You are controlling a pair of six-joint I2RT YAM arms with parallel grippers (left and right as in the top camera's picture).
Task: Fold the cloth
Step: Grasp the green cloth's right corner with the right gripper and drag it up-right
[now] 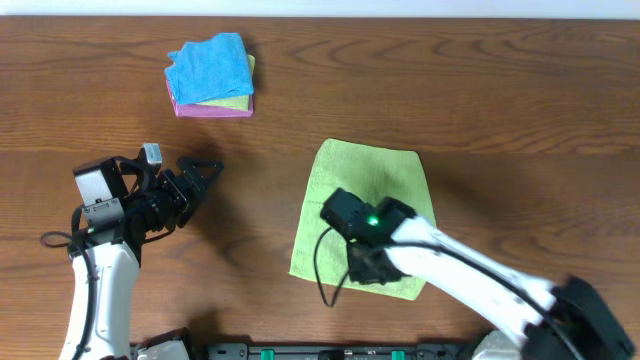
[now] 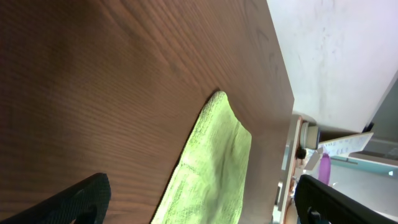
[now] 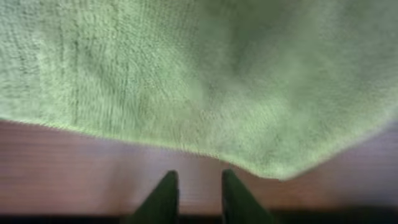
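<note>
The lime cloth (image 1: 370,175) lies flat on the wooden table right of centre; the left wrist view shows it as a green strip (image 2: 214,155). My right gripper (image 1: 368,268) hangs low over the cloth's near part, its fingers hidden under the wrist from above. Its own view shows the gripper (image 3: 196,180) slightly open, bare wood between the fingertips and the cloth's edge (image 3: 199,74) just ahead of them. Well to the left of the cloth, my left gripper (image 1: 200,175) is wide open and empty, its two fingers framing the cloth from a distance (image 2: 208,208).
A pile of folded cloths sits at the back left, a bright blue one (image 1: 210,65) on top and a pink one (image 1: 215,110) at the bottom. The table's edge (image 2: 283,118) runs beyond the cloth in the left wrist view.
</note>
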